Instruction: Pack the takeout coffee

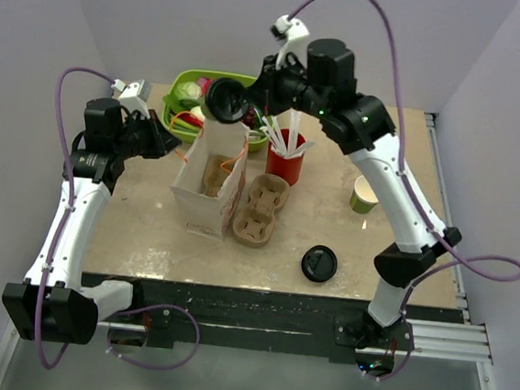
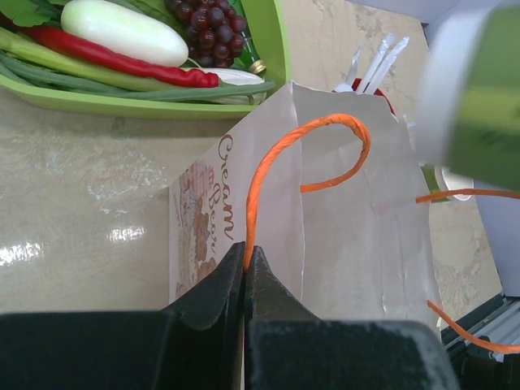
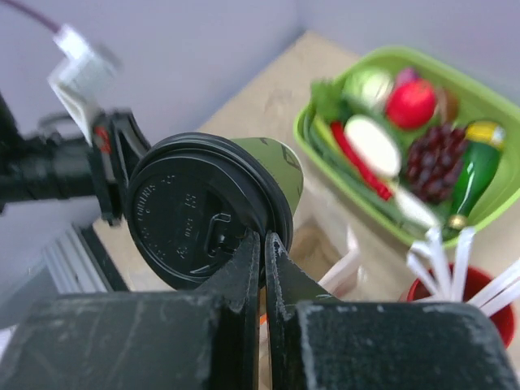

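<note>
While the right end effector [image 3: 262, 244] pinches it by the rim, the cup [image 3: 280, 162] hangs in the air, tipped on its side, with its black lid [image 3: 191, 215] on and facing the wrist camera. The fingers are all but together, with only the lid's edge and the cup rim between them.

Seen from above, the cup is over the far end of the bag [image 1: 207, 190], clear of the bench [image 1: 146, 230]. It is higher than the bag's top edge.

Bag: white paper, upright, mouth open, printed lettering on one side. Left end effector [image 2: 245, 252] is clamped tight on one orange handle [image 2: 264, 175]. The cord rises from the fingertips in a loop, with the bag wall just beyond. The other handle [image 2: 463, 195], at the opposite wall, hangs free.

Just behind the bag, far left: green tray [image 2: 272, 49] holding produce [image 2: 122, 28], namely a pale cucumber, a red chilli, dark grapes and greens.

Right of the bag:
- Brown carrier [image 1: 258, 211] lies flat on the bench just beside the bag's wall, maybe touching it
- Red cup [image 1: 284, 165] stands behind the carrier, upright, with white sticks [image 1: 271, 127] fanning out of it

Well apart to the right: second cup [image 1: 364, 196], green, upright, uncovered.

Near edge: loose lid [image 1: 319, 263], black, flat on the bench, between the carrier and the right arm's base
</note>
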`<control>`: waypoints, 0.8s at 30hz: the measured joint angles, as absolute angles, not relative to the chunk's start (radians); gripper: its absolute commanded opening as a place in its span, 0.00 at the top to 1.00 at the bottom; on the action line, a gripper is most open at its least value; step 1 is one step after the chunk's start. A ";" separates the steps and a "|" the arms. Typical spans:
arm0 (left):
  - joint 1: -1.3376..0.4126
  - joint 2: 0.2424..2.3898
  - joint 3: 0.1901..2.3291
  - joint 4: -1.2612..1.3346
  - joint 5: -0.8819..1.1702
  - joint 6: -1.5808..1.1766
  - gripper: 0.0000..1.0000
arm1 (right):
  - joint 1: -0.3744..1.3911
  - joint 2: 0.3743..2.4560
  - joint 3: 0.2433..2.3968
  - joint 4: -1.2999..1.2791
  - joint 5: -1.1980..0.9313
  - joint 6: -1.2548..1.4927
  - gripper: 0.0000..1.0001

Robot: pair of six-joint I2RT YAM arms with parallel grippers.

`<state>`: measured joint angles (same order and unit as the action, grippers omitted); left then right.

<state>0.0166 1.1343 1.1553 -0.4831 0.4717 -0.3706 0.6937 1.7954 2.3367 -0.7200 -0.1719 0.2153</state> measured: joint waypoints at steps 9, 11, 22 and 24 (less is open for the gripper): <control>0.017 1.127 1.155 -0.487 0.448 -0.374 1.00 | 0.754 1.877 2.304 -0.892 -0.162 0.199 1.00; 0.017 1.123 1.155 -0.487 0.448 -0.374 1.00 | 0.762 1.877 2.303 -0.908 -0.144 0.198 1.00; 0.017 1.116 1.155 -0.479 0.522 -0.353 1.00 | 0.807 1.945 2.373 -0.983 -0.168 0.003 1.00; 0.017 1.116 1.155 -0.479 0.540 -0.347 1.00 | 0.823 1.968 2.374 -0.990 -0.172 -0.057 1.00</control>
<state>0.0166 1.1164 1.1553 -0.4793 0.5404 -0.3470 0.8230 1.9682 2.3741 -0.9897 -0.1722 -0.0570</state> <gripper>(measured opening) 0.029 0.014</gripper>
